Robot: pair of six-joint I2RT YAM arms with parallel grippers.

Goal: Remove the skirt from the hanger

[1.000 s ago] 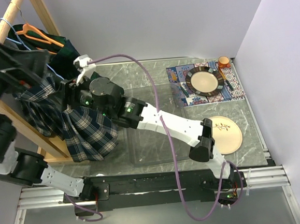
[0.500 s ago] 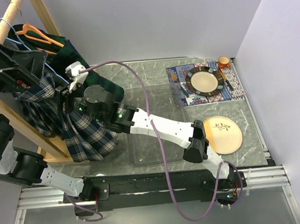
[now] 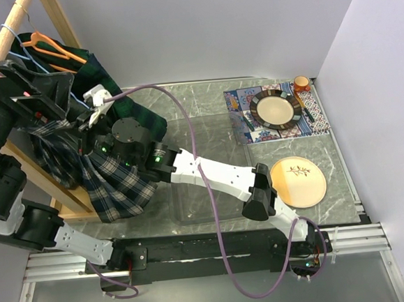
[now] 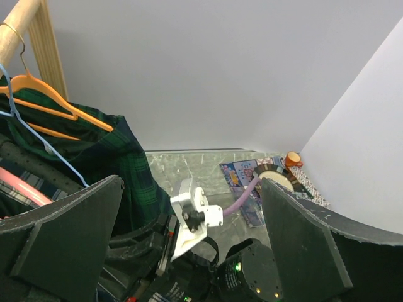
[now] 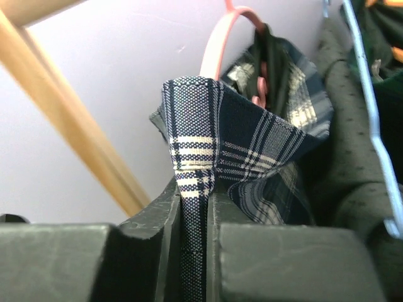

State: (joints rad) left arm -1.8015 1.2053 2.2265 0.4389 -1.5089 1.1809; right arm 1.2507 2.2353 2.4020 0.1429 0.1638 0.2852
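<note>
The navy and white plaid skirt (image 3: 117, 189) hangs from a pink hanger (image 5: 217, 44) on the wooden rack at the left. My right gripper (image 3: 86, 129) is shut on a fold of the skirt's waistband (image 5: 192, 157); in the right wrist view (image 5: 194, 204) the cloth is pinched tight between both fingers, just below the hanger's hook. My left gripper (image 3: 39, 83) hovers above it by the rail. In the left wrist view (image 4: 190, 184) its fingers stand wide apart with nothing between them. A bit of the pink hanger (image 4: 19, 192) shows at the lower left.
An orange hanger (image 3: 50, 47) and a blue wire hanger (image 4: 47, 148) carry a dark green plaid garment (image 3: 105, 74) on the same rail (image 3: 7, 30). A slanted wooden post (image 3: 47, 181) stands beside the skirt. A clear bin (image 3: 194, 190), two plates (image 3: 299, 182) and a patterned mat (image 3: 276, 110) lie on the table.
My right arm has swung left toward the rack with the waistband in its grip, and the skirt still hangs in loose folds. My left gripper has shifted slightly right over the rail.
</note>
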